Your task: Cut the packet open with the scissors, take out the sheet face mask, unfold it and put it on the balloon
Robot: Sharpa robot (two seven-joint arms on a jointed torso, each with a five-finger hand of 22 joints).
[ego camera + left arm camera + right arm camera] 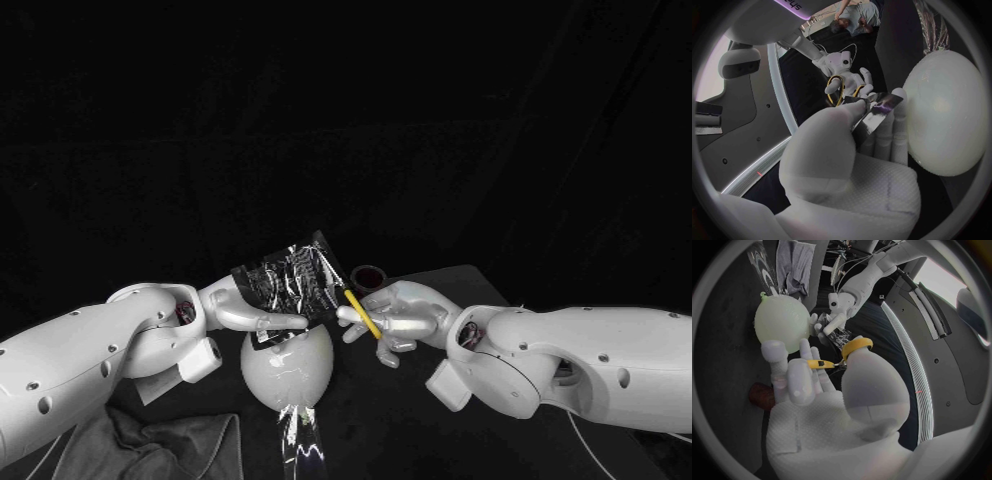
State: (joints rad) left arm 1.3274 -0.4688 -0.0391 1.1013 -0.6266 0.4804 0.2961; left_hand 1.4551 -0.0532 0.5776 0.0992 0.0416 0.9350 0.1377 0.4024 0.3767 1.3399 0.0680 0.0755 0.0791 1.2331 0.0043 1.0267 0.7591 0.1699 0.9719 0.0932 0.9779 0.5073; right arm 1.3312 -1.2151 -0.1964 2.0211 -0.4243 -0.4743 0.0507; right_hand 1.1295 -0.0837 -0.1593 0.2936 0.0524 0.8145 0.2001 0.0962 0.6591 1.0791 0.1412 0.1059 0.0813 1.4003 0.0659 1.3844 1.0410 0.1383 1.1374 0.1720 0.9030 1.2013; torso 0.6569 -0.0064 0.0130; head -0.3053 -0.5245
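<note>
Just left of the right hand (401,318), which grips yellow-handled scissors (361,314), the shiny dark foil packet (293,273) stands pinched in the left hand (248,312); the scissors almost touch it.

The rig I drove remotely wore glossy white shells dotted with small dark screw holes on its left arm (72,365) and right arm (606,360), its white left hand (248,308) and right hand (401,318) had white mesh-textured palms, and a thin pale cable (577,432) hung under the right arm.
</note>
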